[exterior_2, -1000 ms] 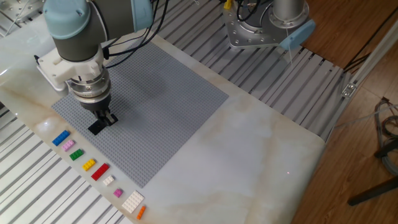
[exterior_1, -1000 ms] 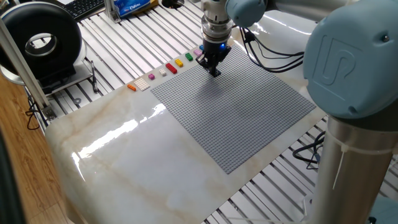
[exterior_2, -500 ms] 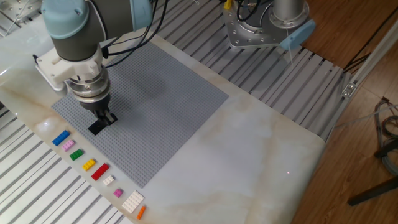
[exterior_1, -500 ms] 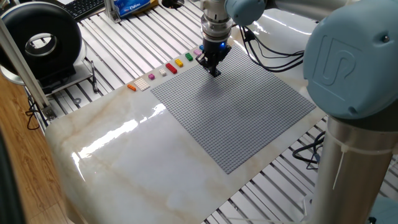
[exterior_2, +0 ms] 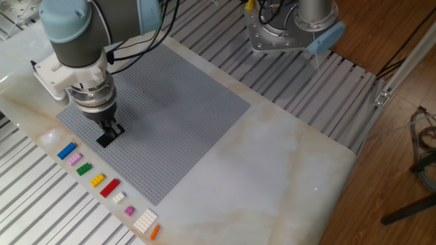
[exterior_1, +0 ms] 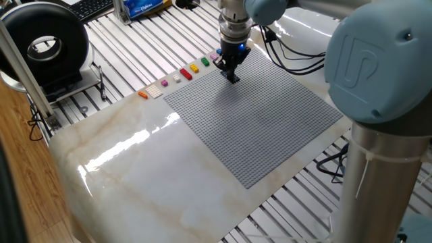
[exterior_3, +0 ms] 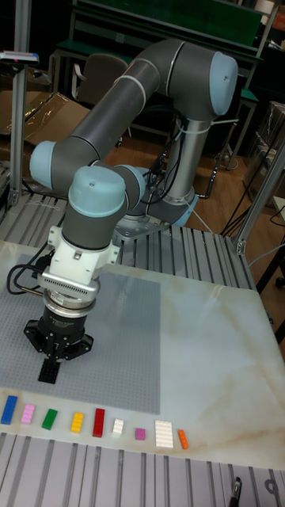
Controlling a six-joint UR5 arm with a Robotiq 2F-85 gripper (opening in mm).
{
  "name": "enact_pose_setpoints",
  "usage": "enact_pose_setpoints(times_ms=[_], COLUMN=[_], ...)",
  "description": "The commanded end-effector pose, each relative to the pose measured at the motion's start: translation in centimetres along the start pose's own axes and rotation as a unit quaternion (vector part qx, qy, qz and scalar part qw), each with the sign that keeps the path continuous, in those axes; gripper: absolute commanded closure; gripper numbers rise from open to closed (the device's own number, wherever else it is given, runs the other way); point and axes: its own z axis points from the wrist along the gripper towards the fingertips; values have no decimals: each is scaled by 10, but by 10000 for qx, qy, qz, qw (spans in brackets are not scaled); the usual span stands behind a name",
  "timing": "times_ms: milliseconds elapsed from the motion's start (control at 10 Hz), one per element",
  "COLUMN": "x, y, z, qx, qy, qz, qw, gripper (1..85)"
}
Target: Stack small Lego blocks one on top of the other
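My gripper (exterior_2: pixel 112 131) stands upright over the grey baseplate (exterior_2: pixel 177 102), near the edge that faces the row of loose bricks. Its fingers are close together on a small black brick (exterior_2: pixel 105 140), which sits low at the plate's surface; whether it touches the plate I cannot tell. The tall fixed view has the same black brick (exterior_3: pixel 49 371) just under the gripper (exterior_3: pixel 52 361). On the marble beside the plate lie a blue brick (exterior_2: pixel 66 151) and a pink-purple brick (exterior_2: pixel 74 159), apart from each other. In one fixed view the gripper (exterior_1: pixel 231 75) partly hides the black brick.
The row along the plate's edge continues with a green brick (exterior_2: pixel 83 169), a yellow brick (exterior_2: pixel 97 180), a red brick (exterior_2: pixel 110 188), two small white and pink bricks, a white plate (exterior_2: pixel 144 220) and an orange piece (exterior_2: pixel 154 232). Slatted metal table surrounds the marble slab (exterior_2: pixel 272 170).
The arm's wrist and upper body have shifted slightly toward the brick row. The black brick at the fingertips stays in almost the same spot.
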Motion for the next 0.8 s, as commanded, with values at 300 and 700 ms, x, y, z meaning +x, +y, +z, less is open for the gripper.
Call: enact_pose_setpoints(times_ms=[300, 700], x=[5, 12], y=[0, 3], z=[-2, 1], qx=[-67, -194], qy=[53, 14], qz=[29, 46], qw=[10000, 9998], gripper=[847, 847])
